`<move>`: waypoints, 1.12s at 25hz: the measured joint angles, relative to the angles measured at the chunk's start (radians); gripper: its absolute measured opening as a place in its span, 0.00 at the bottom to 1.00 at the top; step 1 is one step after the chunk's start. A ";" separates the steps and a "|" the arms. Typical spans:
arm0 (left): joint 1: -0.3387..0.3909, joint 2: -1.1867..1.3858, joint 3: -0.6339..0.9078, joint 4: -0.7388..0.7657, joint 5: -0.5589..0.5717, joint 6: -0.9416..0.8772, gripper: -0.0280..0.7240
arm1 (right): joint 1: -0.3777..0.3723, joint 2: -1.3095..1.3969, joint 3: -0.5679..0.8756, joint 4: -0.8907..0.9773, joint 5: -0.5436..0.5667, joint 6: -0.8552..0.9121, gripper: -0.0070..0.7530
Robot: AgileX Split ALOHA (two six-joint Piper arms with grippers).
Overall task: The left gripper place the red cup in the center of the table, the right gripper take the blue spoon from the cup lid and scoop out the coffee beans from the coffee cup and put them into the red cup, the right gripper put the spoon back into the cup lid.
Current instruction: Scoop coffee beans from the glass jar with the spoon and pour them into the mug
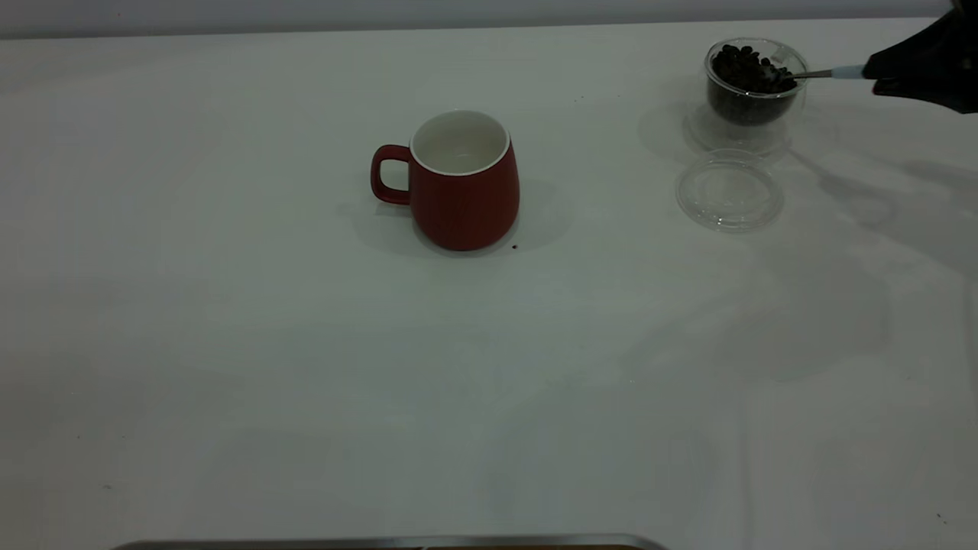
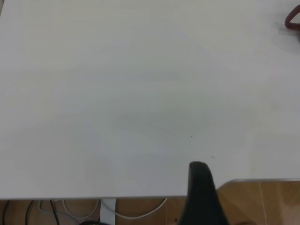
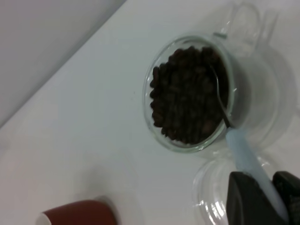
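Note:
The red cup (image 1: 463,183) stands upright near the table's middle, handle to the left, white inside; part of it shows in the right wrist view (image 3: 79,213) and its handle edge in the left wrist view (image 2: 293,19). The glass coffee cup (image 1: 752,90) full of dark beans (image 3: 187,96) stands at the back right. My right gripper (image 3: 269,192) is shut on the blue spoon's handle (image 3: 243,152); the spoon's metal bowl rests in the beans (image 1: 783,75). The clear cup lid (image 1: 730,191) lies empty in front of the coffee cup. One left gripper finger (image 2: 199,187) shows over the table's edge.
A small dark speck (image 1: 514,247) lies beside the red cup's base. The table's cut-in edge (image 1: 382,544) shows at the front. Cables (image 2: 70,208) hang below the table's edge in the left wrist view.

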 joint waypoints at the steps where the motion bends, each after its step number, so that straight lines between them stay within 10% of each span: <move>1: 0.000 0.000 0.000 0.000 0.000 0.000 0.82 | 0.003 0.000 0.000 0.000 0.000 0.003 0.16; 28: 0.000 0.000 0.001 0.000 0.000 -0.002 0.82 | -0.055 0.060 0.000 0.001 0.195 0.160 0.16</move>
